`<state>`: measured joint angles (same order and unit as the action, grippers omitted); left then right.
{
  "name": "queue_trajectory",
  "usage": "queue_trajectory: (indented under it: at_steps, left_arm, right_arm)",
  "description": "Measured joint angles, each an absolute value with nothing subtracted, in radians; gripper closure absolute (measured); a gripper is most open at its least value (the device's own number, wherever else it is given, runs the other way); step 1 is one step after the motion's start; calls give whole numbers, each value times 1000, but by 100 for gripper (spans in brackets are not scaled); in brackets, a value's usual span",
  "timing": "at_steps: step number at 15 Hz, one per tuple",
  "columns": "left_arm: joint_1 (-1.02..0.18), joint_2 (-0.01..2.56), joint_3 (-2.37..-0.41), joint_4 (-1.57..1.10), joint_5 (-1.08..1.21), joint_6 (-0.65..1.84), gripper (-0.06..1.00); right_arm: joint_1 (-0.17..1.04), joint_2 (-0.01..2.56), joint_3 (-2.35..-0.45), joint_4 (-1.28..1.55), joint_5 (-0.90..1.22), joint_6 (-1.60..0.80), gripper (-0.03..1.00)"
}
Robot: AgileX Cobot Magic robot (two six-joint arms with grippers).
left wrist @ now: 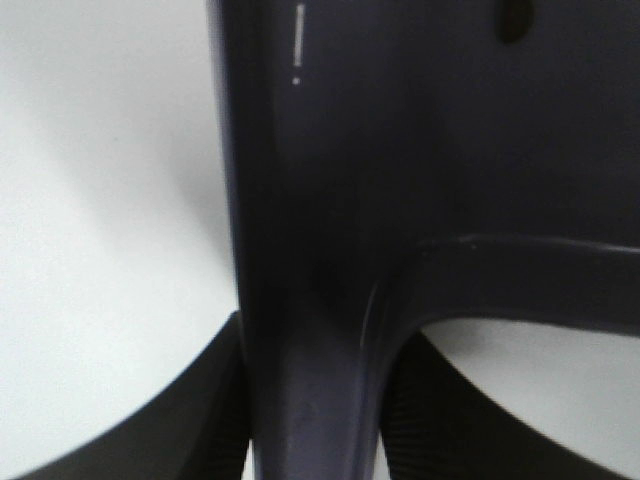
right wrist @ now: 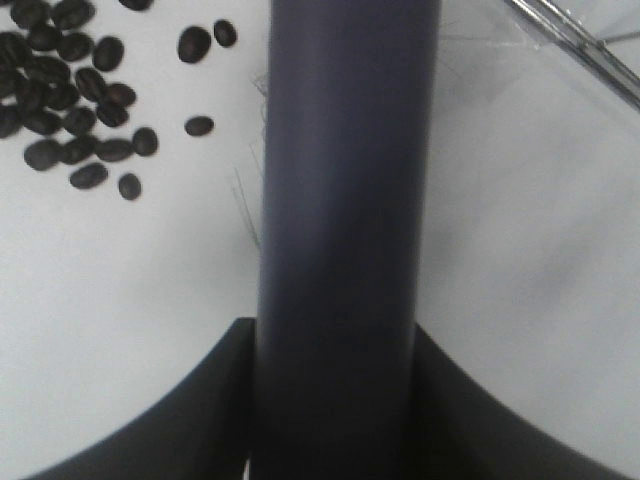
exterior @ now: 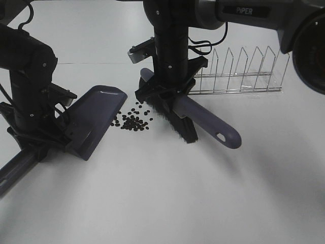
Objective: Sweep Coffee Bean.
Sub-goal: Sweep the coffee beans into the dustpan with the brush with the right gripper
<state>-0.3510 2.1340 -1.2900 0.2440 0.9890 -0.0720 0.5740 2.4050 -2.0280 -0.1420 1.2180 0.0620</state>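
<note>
The coffee beans (exterior: 133, 120) lie in a loose dark cluster on the white table, between the dustpan and the brush. They also show in the right wrist view (right wrist: 70, 100). My left gripper (exterior: 48, 141) is shut on the handle of a purple dustpan (exterior: 96, 119), whose open edge faces the beans. In the left wrist view the gripper (left wrist: 320, 335) clamps the handle (left wrist: 320, 200). My right gripper (exterior: 165, 94) is shut on a purple brush (exterior: 208, 124). The brush's black bristles (exterior: 180, 127) rest on the table just right of the beans. In the right wrist view the gripper (right wrist: 335, 335) holds the brush's handle (right wrist: 345, 180).
A wire dish rack (exterior: 238, 76) stands behind the brush at the back right; its edge shows in the right wrist view (right wrist: 590, 50). The dustpan's long handle (exterior: 15, 170) runs toward the table's front left edge.
</note>
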Motion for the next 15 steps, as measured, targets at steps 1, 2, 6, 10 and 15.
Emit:
queue_trajectory:
  at_steps: [1, 2, 6, 10, 15]
  left_arm:
    - [-351, 2134, -1290, 242, 989, -72, 61]
    - [-351, 2134, -1290, 242, 989, -72, 61]
    - [-351, 2134, -1290, 224, 989, -69, 61]
    - [-351, 2134, -1290, 176, 991, -55, 61]
    - [-351, 2141, -1294, 152, 1005, -53, 61]
  right_arm:
    - [577, 2426, -2057, -120, 1217, 57, 66]
    - [583, 2440, -2072, -95, 1217, 52, 66]
    - [589, 2468, -2083, 44, 1220, 46, 66]
    - [589, 2486, -2083, 321, 1131, 46, 66]
    - [589, 2493, -2083, 533, 1008, 25, 66]
